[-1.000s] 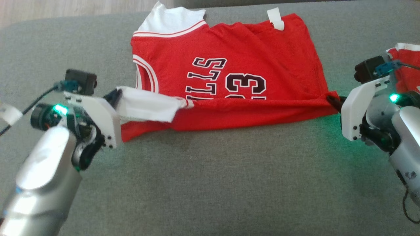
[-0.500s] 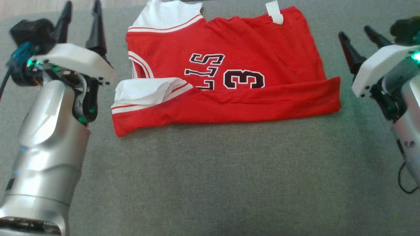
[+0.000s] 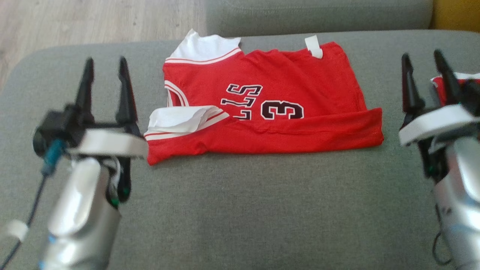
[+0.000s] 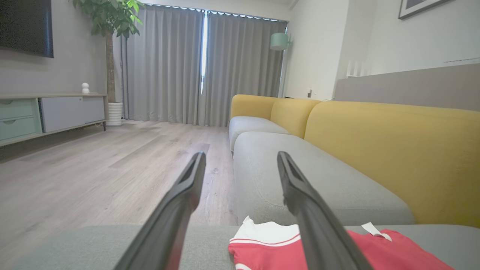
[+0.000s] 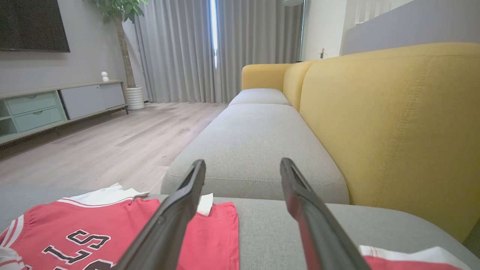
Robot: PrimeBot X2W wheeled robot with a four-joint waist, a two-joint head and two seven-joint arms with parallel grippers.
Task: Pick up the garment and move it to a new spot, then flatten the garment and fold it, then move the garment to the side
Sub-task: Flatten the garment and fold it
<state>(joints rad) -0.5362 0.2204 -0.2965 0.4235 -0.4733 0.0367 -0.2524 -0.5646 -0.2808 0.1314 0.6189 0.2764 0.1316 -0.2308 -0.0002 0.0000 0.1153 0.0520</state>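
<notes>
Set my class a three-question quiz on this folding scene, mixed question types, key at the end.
1. True or false: the left gripper and the right gripper both stand open, holding nothing.
2. The red jersey lies on: A) wooden floor, B) grey cushion, C) yellow backrest.
3. Which digit shows whole on the jersey?
Key: 1 true; 2 B; 3 the digit 3.
</notes>
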